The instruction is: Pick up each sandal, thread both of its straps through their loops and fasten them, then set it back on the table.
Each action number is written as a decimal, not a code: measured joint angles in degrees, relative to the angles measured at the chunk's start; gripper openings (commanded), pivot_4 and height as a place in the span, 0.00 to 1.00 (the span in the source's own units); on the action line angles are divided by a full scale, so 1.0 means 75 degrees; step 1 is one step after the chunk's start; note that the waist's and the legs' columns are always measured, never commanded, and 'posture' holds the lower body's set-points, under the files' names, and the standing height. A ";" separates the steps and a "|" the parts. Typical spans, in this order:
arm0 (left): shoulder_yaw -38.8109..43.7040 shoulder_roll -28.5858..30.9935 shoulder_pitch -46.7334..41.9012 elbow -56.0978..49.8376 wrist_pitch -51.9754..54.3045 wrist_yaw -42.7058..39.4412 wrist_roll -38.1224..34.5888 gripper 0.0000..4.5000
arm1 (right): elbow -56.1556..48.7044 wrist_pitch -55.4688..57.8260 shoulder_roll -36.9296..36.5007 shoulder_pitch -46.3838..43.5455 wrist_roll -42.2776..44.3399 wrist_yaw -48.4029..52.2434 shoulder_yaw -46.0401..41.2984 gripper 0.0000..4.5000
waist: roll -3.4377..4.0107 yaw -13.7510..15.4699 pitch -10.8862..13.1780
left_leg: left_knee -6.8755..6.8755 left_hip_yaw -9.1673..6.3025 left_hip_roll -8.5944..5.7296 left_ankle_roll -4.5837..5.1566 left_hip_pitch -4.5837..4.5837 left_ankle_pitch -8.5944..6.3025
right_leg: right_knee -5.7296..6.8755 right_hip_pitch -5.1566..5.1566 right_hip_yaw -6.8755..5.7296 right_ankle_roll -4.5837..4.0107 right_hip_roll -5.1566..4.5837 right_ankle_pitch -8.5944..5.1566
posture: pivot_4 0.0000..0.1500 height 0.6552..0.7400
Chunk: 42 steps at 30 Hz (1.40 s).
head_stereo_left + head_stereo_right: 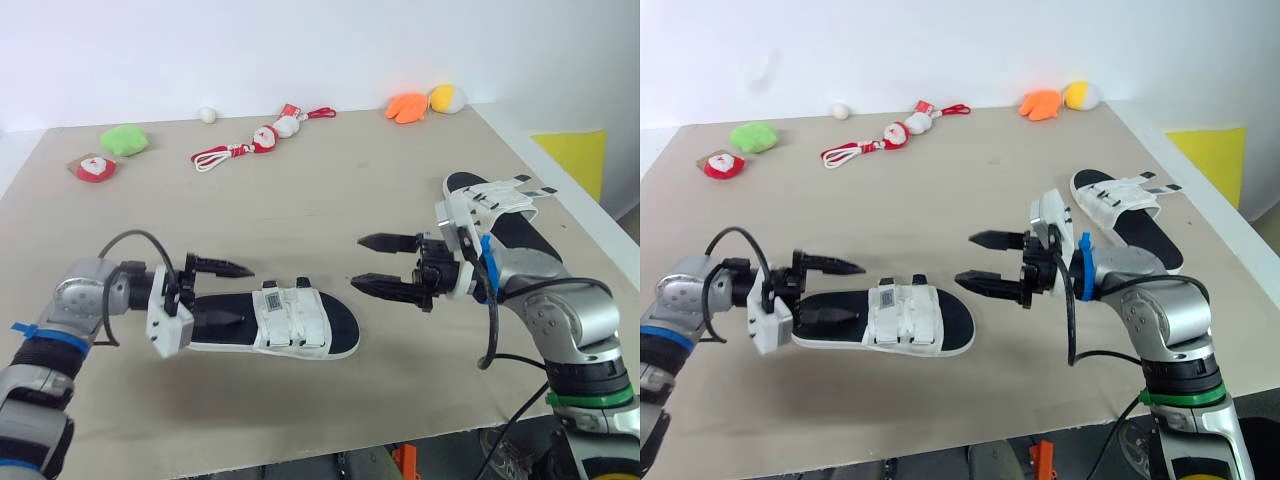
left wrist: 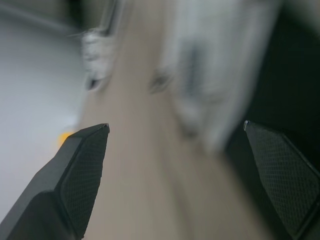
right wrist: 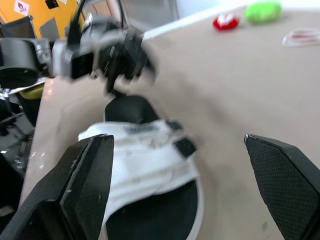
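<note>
While both sandals lie on the table (image 1: pixel 300 190), the bigger hazard, as I judge it, concerns the far sandal (image 1: pixel 497 200). It rests near the table's right edge, just behind the right forearm (image 1: pixel 525 265), and a backward swing of that arm could shove it off.

The near sandal (image 1: pixel 338 327) lies flat at the front middle, its white straps (image 1: pixel 288 312) across the footbed. The left gripper (image 1: pixel 228 292) is spread wide at the heel end, with one finger over the footbed and the other past the sandal's far side, and it grips nothing. Closing from there may catch only the sole's rim and skid the sandal. The right gripper (image 1: pixel 378 265) is equally wide and empty, just off the toe without touching it, so a forward push could slide the sandal away.

The head views give the far sandal's loose straps (image 1: pixel 522 188) splayed outward. The right wrist view looks from the toe end at the near sandal's straps and their two dark tabs (image 3: pixel 185 146), with the left gripper beyond the heel. I cannot tell whether those straps are fastened. The left wrist view is too blurred to add detail.
</note>
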 measured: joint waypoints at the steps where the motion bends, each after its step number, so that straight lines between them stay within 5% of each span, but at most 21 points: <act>1: -0.0020 0.0026 0.0007 -0.0023 0.0002 -0.0008 -0.0021 1.00 | -0.0008 -0.0012 -0.0001 -0.0048 -0.0006 -0.0020 -0.0005 0.99 | 0.0003 0.0000 0.0002 | 0.0004 -0.0002 0.0000 0.0004 0.0000 0.0003 | 0.0002 0.0001 -0.0002 0.0000 0.0001 0.0000 | 1.00 1.00; 17: -0.0274 -0.0974 0.0176 -0.0801 0.1364 0.0869 0.0441 1.00 | -0.0376 -0.0368 -0.0086 -0.0612 -0.0460 -0.0136 0.0398 0.99 | 0.0024 0.0006 0.0011 | 0.0080 -0.0008 -0.0006 0.0009 -0.0013 0.0005 | 0.0019 0.0019 -0.0005 -0.0014 0.0002 0.0017 | 1.00 1.00; 20: -0.0279 -0.1089 0.0152 -0.0800 0.1448 0.0992 0.0583 0.82 | -0.0376 -0.0411 -0.0086 -0.0614 -0.0527 -0.0144 0.0478 1.00 | 0.0024 0.0006 0.0011 | 0.0080 -0.0009 -0.0005 0.0009 -0.0012 0.0005 | 0.0023 0.0018 -0.0005 -0.0015 0.0003 0.0018 | 1.00 1.00; 28: -0.0177 -0.1370 0.0057 -0.0779 0.1934 0.1347 0.0899 0.04 | -0.0444 -0.0420 -0.0083 -0.0615 -0.0541 -0.0223 0.0479 1.00 | 0.0025 0.0012 0.0011 | 0.0084 -0.0015 -0.0007 0.0013 -0.0007 0.0008 | 0.0031 0.0024 -0.0005 -0.0014 0.0005 0.0019 | 1.00 1.00; 36: 0.0474 -0.1494 -0.0049 -0.0766 0.3538 0.2523 0.1753 0.01 | -0.0445 -0.0438 -0.0022 -0.0633 -0.0544 -0.0243 0.0480 1.00 | 0.0026 0.0001 0.0011 | 0.0091 -0.0031 -0.0006 0.0033 -0.0001 0.0021 | 0.0056 0.0022 -0.0007 -0.0011 0.0018 0.0034 | 1.00 1.00; 42: 0.1262 -0.1245 0.0060 -0.1191 0.6579 0.3802 0.2455 0.01 | -0.0362 -0.0801 0.0281 -0.0677 -0.0864 -0.0316 0.0728 1.00 | 0.0030 -0.0031 0.0014 | 0.0091 -0.0065 0.0011 0.0035 0.0016 0.0022 | 0.0125 0.0012 -0.0019 0.0000 0.0051 0.0011 | 1.00 1.00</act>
